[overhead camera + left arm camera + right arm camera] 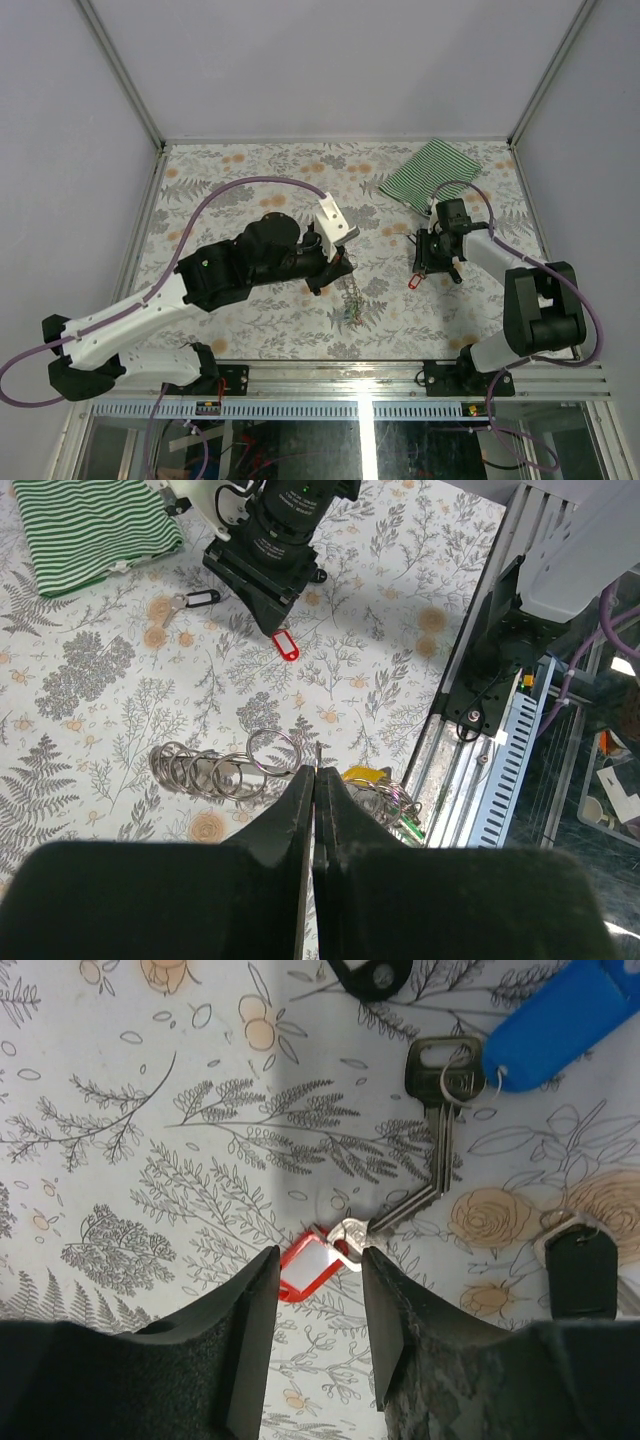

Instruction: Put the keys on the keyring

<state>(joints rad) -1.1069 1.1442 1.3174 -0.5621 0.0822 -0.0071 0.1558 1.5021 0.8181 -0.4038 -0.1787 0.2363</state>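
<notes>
1. The keyring [215, 772] is a string of grey wire loops hanging from the left end effector above the floral counter [90, 730]. A yellow tag [365, 776] and a green tag [412, 828] sit at its near end.
2. The left end effector [313, 795] is clenched tight, with its tips right at the loops. They nip a wire.
3. The right end effector [315, 1290] is released. Its fingers [250, 1310] stand either side of the red tag [303, 1268], which lies flat with its small silver key [400, 1215] pointing away.
4. That key's tip meets the tip of a larger key [440, 1110] carrying a blue tag [565, 1020]. A black tag [582, 1275] lies just to the right.
5. The keyring hangs above the counter, below the left end effector.
6. The green-striped cloth [430, 172] fills the far right corner, apart from the keys.
7. A strip of bare floral counter separates the two end effectors, and more stretches along the far side to the left.
</notes>
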